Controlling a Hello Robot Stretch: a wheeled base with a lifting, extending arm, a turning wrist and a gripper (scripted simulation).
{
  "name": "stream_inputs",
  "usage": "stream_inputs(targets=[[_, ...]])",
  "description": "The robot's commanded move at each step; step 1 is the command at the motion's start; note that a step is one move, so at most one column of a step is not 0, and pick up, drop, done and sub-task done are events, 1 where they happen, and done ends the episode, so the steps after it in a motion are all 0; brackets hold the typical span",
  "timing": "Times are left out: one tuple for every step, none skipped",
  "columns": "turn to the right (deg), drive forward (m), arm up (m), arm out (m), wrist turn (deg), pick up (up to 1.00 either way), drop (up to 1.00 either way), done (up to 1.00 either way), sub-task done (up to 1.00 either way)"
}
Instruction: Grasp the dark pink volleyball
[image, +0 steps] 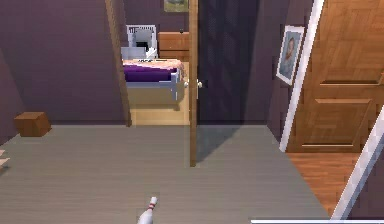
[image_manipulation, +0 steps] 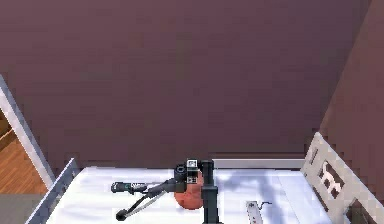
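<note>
Nearest, at the bottom of the arm side view, our arm (image_manipulation: 211, 195) rises beside the dark pink volleyball (image_manipulation: 187, 201), which lies low centre on what looks like a white bed (image_manipulation: 100, 182) with a railed frame. Our hand (image_manipulation: 118, 200) reaches left from just above the ball, probably placed there for the grasp. Its fingers are spread apart, and it holds nothing. Behind stands a purple wall (image_manipulation: 190, 70).

In the forward view, a white pin (image: 148, 210) lies low centre on the grey floor (image: 90, 170). Farther off, middle left, sits a brown box (image: 32, 123), its contents hidden. Farthest, upper centre, a doorway shows a purple-covered bed (image: 150, 72).
</note>
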Motion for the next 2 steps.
stream_inputs(targets=[[0.0, 0.00, 0.00, 0.00, 45.0, 0.00, 0.00, 0.00, 0.00], [0.0, 0.00, 0.00, 0.00, 45.0, 0.00, 0.00, 0.00, 0.00]])
